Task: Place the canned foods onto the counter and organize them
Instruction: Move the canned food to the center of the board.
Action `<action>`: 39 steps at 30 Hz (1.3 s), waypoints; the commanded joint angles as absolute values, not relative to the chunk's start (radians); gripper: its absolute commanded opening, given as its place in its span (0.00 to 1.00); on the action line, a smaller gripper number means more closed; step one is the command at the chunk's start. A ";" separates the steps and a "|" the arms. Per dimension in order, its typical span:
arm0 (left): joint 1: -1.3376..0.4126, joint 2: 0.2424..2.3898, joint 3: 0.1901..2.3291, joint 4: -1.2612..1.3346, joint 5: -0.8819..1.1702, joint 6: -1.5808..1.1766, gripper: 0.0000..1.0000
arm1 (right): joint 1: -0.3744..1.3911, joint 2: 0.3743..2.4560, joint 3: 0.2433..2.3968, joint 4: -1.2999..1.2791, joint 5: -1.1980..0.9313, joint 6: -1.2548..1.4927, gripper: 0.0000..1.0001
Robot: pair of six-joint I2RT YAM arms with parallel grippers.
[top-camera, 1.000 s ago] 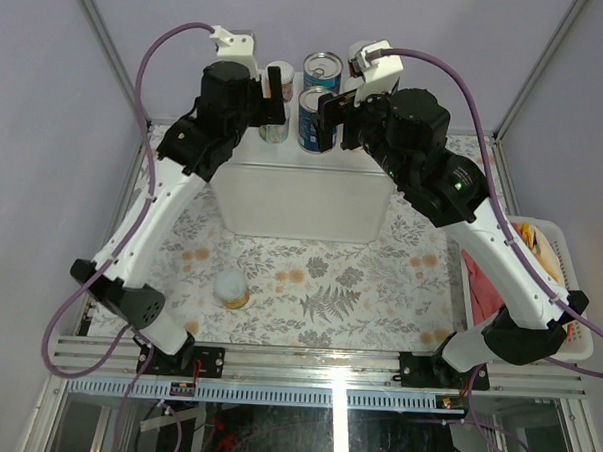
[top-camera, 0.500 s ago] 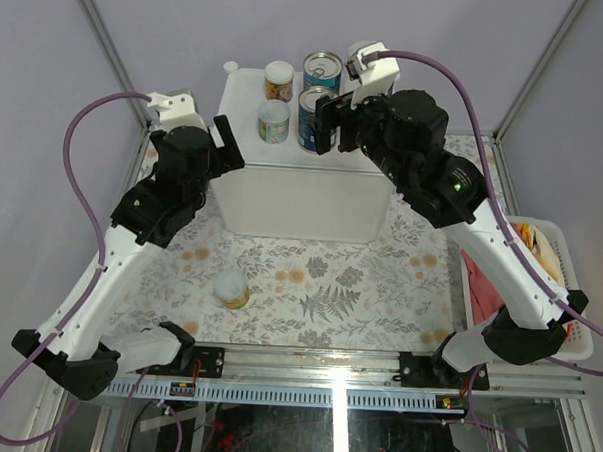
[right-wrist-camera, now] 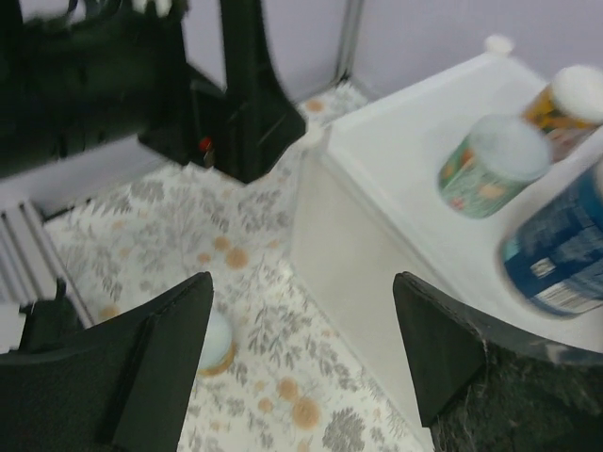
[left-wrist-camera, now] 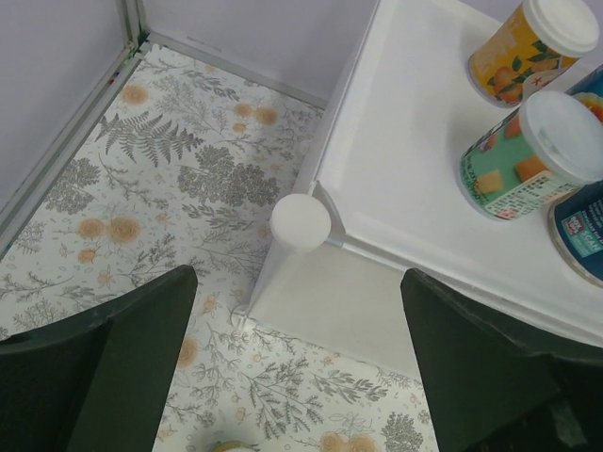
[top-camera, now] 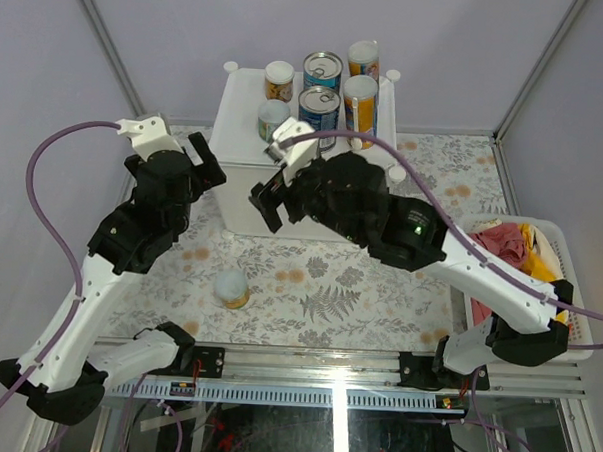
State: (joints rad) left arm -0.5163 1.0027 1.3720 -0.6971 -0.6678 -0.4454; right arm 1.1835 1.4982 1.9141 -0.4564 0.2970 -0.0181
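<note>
1. Change – the left gripper has come off the counter and now hangs beside its left front corner. Its fingers stand wide apart with nothing between them.
2. Change – the green can, which that gripper was at a second ago, now stands free and upright on the counter top.
3. Change – the right gripper has swung from the front row down in front of the counter. It is also spread wide and empty.
4. With the right arm gone, the whole top shows six cans in two rows:
   - back row: orange can, blue tin, tall can;
   - front row: green can, a second blue tin, a second tall can.
5. Meaning for the task: most of the stock appears placed. One loose can stands on the floral mat, well apart from the counter. The right wrist view looks down towards it, so it is likely the next pick.
6. Surroundings: a basket of red and yellow cloth sits at the right edge and is not part of the job.
7. Obstructions:
   - the two grippers hang near each other at the counter's left front, so either move risks crowding;
   - the right arm lies across the counter front;
   - the corner knob sits just under the left gripper;
   - bare top remains only along the left side, next to the green can.
</note>
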 commanded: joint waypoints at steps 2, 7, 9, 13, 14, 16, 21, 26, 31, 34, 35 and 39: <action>-0.522 0.976 1.335 -0.690 -0.695 -0.472 0.90 | 1.263 1.453 1.774 -0.422 0.298 -0.004 0.84; -0.522 0.962 1.317 -0.679 -0.665 -0.448 0.91 | 1.303 1.420 1.642 -0.390 0.292 0.053 0.83; -0.522 0.944 1.299 -0.681 -0.649 -0.445 0.91 | 1.305 1.404 1.593 -0.380 0.302 0.077 0.83; -0.522 0.906 1.244 -0.710 -0.609 -0.477 0.90 | 1.305 1.365 1.512 -0.356 0.338 0.099 0.83; -0.521 0.900 1.233 -0.722 -0.596 -0.488 0.90 | 1.304 1.359 1.501 -0.355 0.343 0.104 0.83; -0.522 0.892 1.212 -0.753 -0.573 -0.511 0.90 | 1.304 1.354 1.477 -0.356 0.345 0.114 0.83; -0.521 0.867 1.135 -0.805 -0.519 -0.580 0.89 | 1.304 1.328 1.406 -0.346 0.372 0.140 0.84; -0.522 0.852 1.061 -0.852 -0.445 -0.616 0.88 | 1.303 1.262 1.339 -0.316 0.469 0.140 0.86; -0.538 0.872 1.010 -0.910 -0.347 -0.651 0.88 | 1.280 1.247 1.347 -0.349 0.515 0.140 0.87; -0.558 0.873 0.985 -0.945 -0.316 -0.675 0.89 | 1.265 1.244 1.359 -0.378 0.544 0.152 0.87; -0.561 0.868 0.975 -0.954 -0.305 -0.684 0.89 | 1.257 1.237 1.357 -0.384 0.552 0.158 0.88; -0.575 0.850 0.928 -0.989 -0.274 -0.728 0.89 | 1.219 1.206 1.341 -0.391 0.577 0.179 0.88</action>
State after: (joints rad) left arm -0.5575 0.8738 0.9676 -0.9348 -0.3313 -0.6666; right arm 1.2552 1.2591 1.3273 -0.3985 0.5068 0.1452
